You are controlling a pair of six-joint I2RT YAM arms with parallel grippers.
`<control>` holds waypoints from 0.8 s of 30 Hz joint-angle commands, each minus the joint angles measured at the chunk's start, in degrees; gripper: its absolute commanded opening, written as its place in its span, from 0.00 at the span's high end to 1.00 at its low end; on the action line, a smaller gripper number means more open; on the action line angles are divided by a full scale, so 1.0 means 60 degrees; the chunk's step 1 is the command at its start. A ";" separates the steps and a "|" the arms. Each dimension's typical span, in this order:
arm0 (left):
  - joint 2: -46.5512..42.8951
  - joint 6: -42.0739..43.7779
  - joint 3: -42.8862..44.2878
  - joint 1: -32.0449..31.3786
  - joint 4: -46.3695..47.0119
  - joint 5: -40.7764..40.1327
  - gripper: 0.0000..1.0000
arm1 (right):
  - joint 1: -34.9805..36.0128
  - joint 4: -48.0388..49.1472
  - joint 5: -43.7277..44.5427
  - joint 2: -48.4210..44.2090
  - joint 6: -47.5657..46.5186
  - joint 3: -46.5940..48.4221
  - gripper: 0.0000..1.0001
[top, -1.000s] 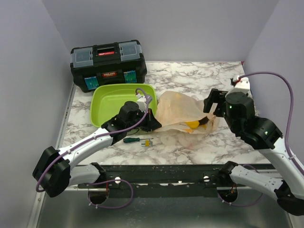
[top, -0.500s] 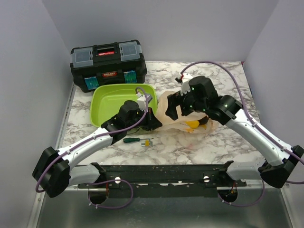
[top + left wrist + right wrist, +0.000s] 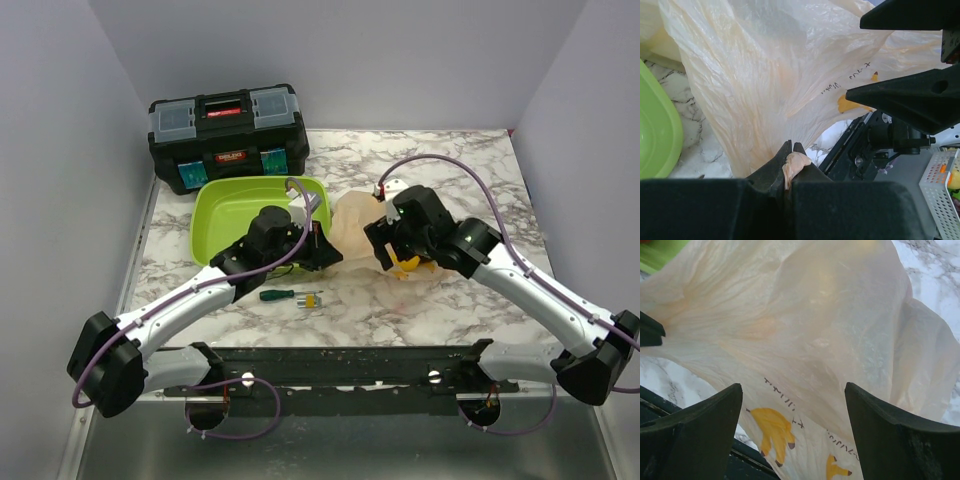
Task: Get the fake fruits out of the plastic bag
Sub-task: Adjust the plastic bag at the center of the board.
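Your left hand (image 3: 791, 150) is clamped on a pinch of the plastic bag (image 3: 765, 75), the film bunched between its closed tips at the bag's left edge, beside the green tray (image 3: 215, 215). From that pinch the bag fans out to the right across the counter (image 3: 450, 160), so its long axis runs from one hand toward the other.

Your right hand (image 3: 792, 390) stands wide apart directly over the bag's middle, gripping nothing, with the film stretched below both fingers. It is the nearer hand to whatever lies inside.

The fake fruits are not plainly visible. The right wrist view shows a rounded swell under the film, and the top view shows a yellow patch (image 3: 408, 263) just beside the right hand, but the bag carries banana prints, so you cannot tell fruit from print there. The bag's mouth is not visible either. The tray looks empty of fruit. A screwdriver (image 3: 285, 295) lies near the left arm, and a toolbox (image 3: 228, 135) sits closed behind the tray.
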 commanded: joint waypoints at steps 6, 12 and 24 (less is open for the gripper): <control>-0.0237 0.0541 0.0677 0.0052 -0.0647 -0.0169 1.00 | 0.0135 -0.0097 0.1727 -0.0308 -0.0507 -0.0501 0.18; -0.0239 0.0621 0.0886 0.0068 -0.0844 -0.0123 1.00 | 0.0239 -0.0018 0.1490 0.0012 -0.0551 -0.0703 0.20; -0.0170 0.0526 0.1240 0.0153 -0.1228 0.0147 1.00 | 0.0502 0.1352 0.2756 0.0601 -0.0492 -0.1289 0.17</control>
